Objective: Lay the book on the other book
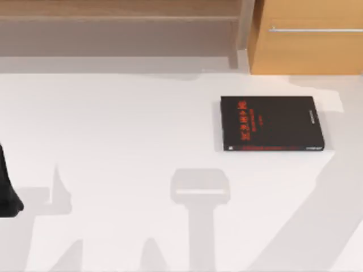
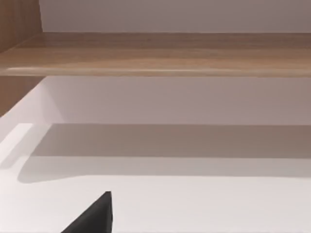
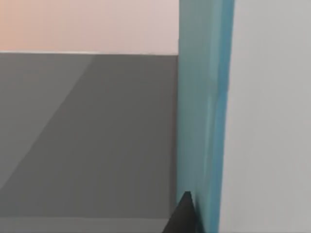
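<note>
The black book [image 1: 271, 123] lay flat on the white bench [image 1: 113, 141], toward the right side and near the far edge, cover up with red lettering at its left part and a red strip along its near edge. A wooden cabinet [image 1: 306, 39] with a metal handle stood just behind it; a low wooden shelf [image 1: 119, 11] ran along the back on the left.

In the right wrist view the teal book [image 3: 201, 116] stood on edge very close to the camera, teal cover beside a broad white page face. A dark fingertip of the right gripper [image 3: 183, 216] sat against the teal cover. Whether it was pinching the book could not be told.

Left arm [image 1: 7, 187] sat parked at the bench's left edge. One dark fingertip of the left gripper [image 2: 92, 216] showed above bare bench; its spread could not be told.
</note>
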